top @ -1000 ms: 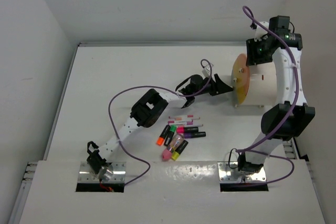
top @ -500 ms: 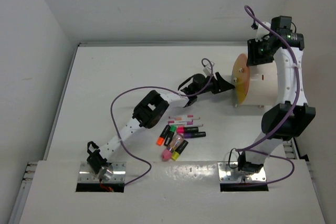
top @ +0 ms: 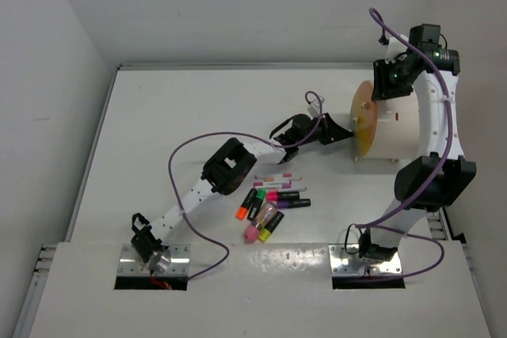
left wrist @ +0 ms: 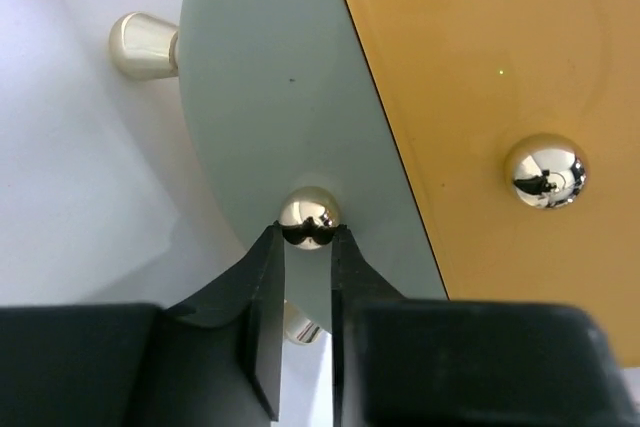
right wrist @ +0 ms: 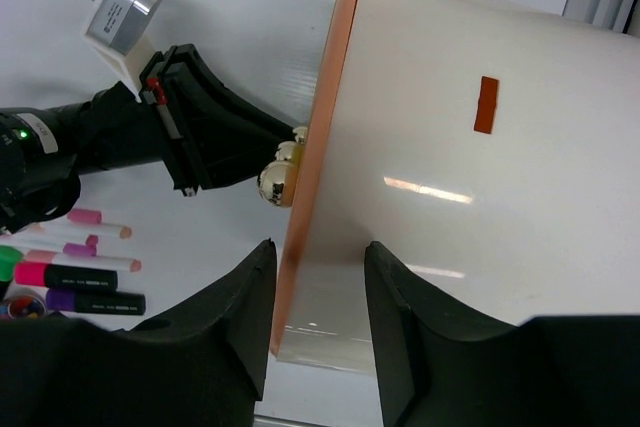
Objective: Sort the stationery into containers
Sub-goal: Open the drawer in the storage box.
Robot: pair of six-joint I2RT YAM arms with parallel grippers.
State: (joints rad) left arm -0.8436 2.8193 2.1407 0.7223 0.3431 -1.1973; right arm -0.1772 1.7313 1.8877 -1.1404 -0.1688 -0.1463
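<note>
Orange is seen on which part of the drum (top: pixel 396 128)?

On its round end face (top: pixel 363 120), which is turned toward the left arm; the cream wall is laid sideways on the table (top: pixel 158 116).

How is the left gripper (left wrist: pixel 308 237) set against the drum?

It is brought up to that orange face, low on the rim. A small brass knob (left wrist: pixel 309 217) is pinched between its narrowed fingertips, as shown in the left wrist view. A second knob (left wrist: pixel 545 171) is left free further in on the face.

And the right gripper (right wrist: pixel 318 247)?

It is held over the far top of the drum. Its jaws are kept apart, and the orange rim and the cream wall are seen through the gap. Whether the drum is touched by them cannot be told.

Where is the stationery found?

Well apart from the drum, to its left and nearer the arm bases. The highlighters (top: pixel 265 211) are bunched together there: orange, green, pink, yellow and purple bodies can be made out. The thin white pens (top: pixel 277 180) are laid just beyond them, on the side nearer the drum.

Is anything seen inside the drum?

Its inside is hidden by the orange face.
</note>
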